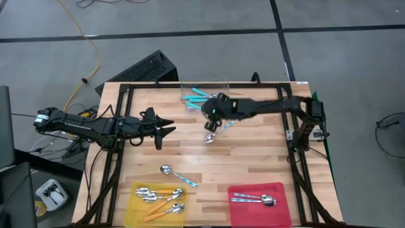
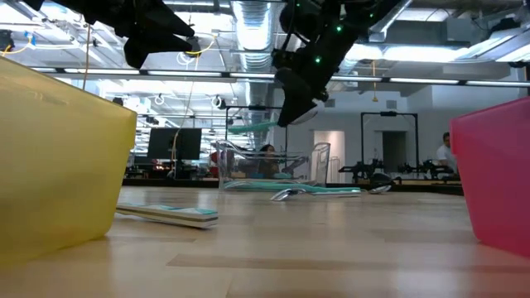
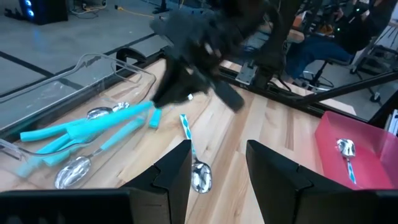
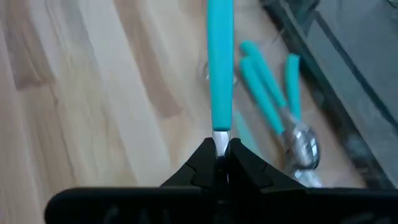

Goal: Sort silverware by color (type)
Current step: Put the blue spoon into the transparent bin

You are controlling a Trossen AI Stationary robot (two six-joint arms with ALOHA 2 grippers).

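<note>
My right gripper (image 1: 212, 118) hovers above the table just near the clear tub (image 1: 204, 82), shut on a teal-handled spoon (image 4: 220, 62). The low view shows that spoon's handle (image 2: 248, 127) sticking out toward the table's left, lifted clear. Another teal spoon (image 1: 218, 130) lies flat on the wood under the gripper, its bowl (image 3: 200, 177) toward the near edge. More teal spoons (image 3: 81, 130) lie in the tub. One teal spoon (image 1: 177, 175) lies near the yellow tray. My left gripper (image 1: 168, 130) is open, hovering left of centre. My right gripper pinches the teal spoon between its two fingertips at the metal neck (image 4: 221, 138), just below the teal handle. The handle runs straight on from the fingers, roughly level, and the spoon is lifted clear of the table. Its bowl is hidden behind the fingers.
A yellow tray (image 1: 134, 212) at the near left holds orange-handled spoons (image 1: 158, 195). A red tray (image 1: 281, 212) at the near right holds silver spoons (image 1: 253, 199). Wood with two spoons on it lies between the trays and the tub. A black frame rims the table.
</note>
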